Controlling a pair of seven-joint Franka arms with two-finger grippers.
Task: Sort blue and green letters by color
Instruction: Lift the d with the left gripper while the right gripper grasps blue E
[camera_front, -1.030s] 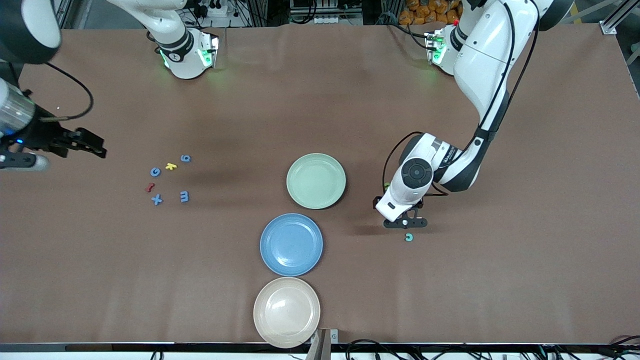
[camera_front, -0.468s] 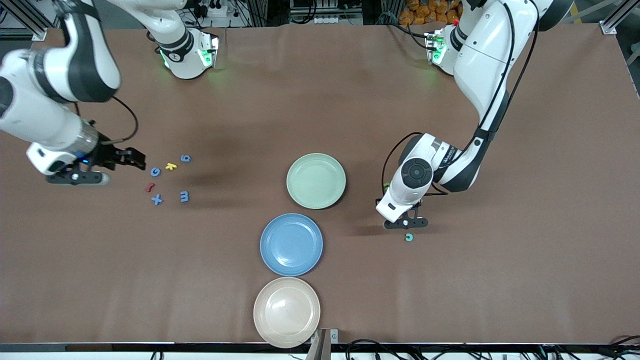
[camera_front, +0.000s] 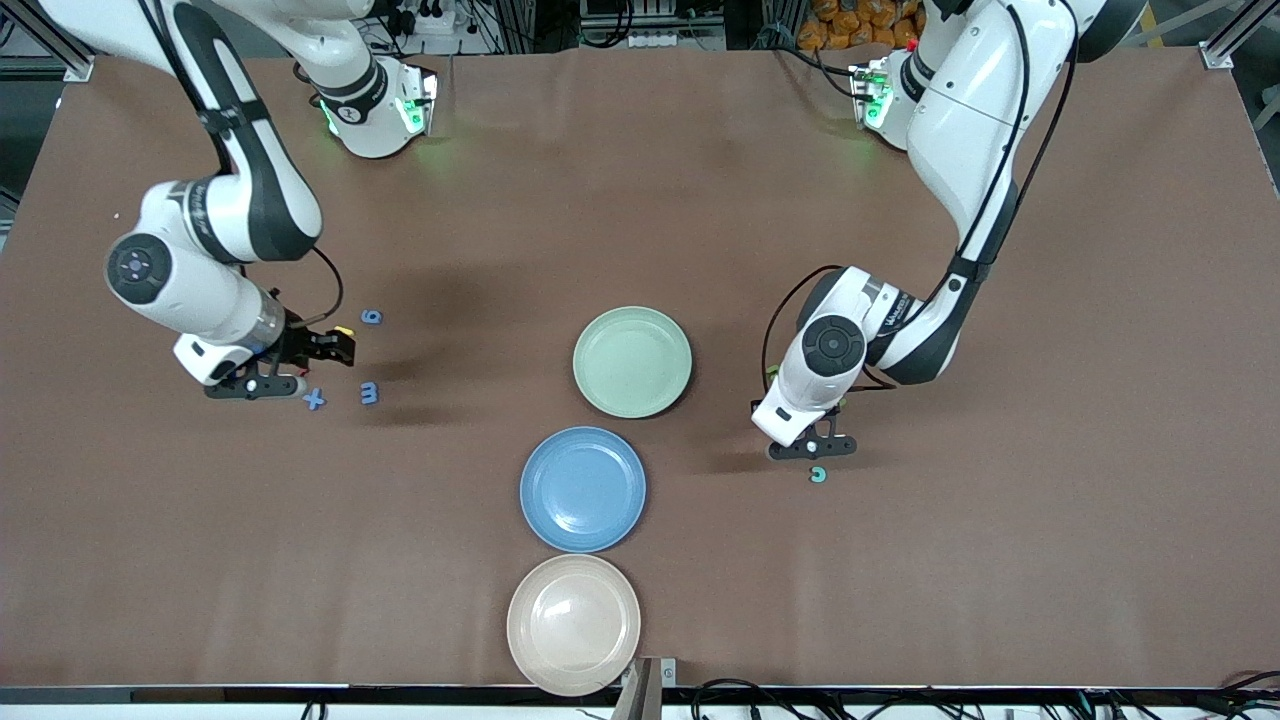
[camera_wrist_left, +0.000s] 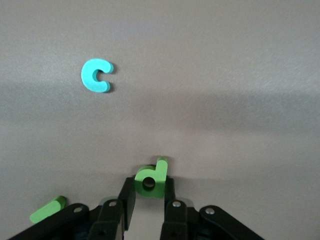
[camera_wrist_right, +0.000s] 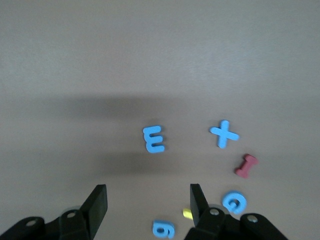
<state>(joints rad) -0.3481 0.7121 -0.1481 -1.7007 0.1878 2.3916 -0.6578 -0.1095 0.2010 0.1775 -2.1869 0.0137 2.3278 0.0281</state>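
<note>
**Letters: left arm clamps a green one, right arm swings in over the blue bunch**

Letters first, going across the front view. Toward the right arm's end of the table sits the blue cluster: blue x (camera_front: 314, 400), blue m (camera_front: 369, 393), blue 6 (camera_front: 371, 316), w/ a yellow letter (camera_front: 344, 330) just peeking out by the right gripper (camera_front: 335, 350). Right wrist view also shows a blue G (camera_wrist_right: 234, 202) and the dark red piece (camera_wrist_right: 246, 166), both tucked under that arm in the front view. A sec ago this arm was way out at the table edge; now it's hanging over the cluster, fingers apart w/ nothing between them. They look to be narrowing, but no letter's gripped yet.

Mid-table: green plate (camera_front: 632, 361), blue plate (camera_front: 583, 489) nearer the camera, beige plate (camera_front: 573, 624) nearest. All 3 bare, so no sorting's landed yet.

Toward the left arm's end: left gripper (camera_front: 812, 444) is down at the table, barely shifted from a sec ago. What did change: its fingers were wide apart, now they're pinched on a green d (camera_wrist_left: 151, 179), as the left wrist view shows. A teal c (camera_front: 819, 474) lies just beside, nearer the camera, untouched. Another green piece (camera_wrist_left: 47, 209) is at the edge of that wrist view; can't tell which letter.

My read: grip's made, so lift and carry to the green plate looks next.
</note>
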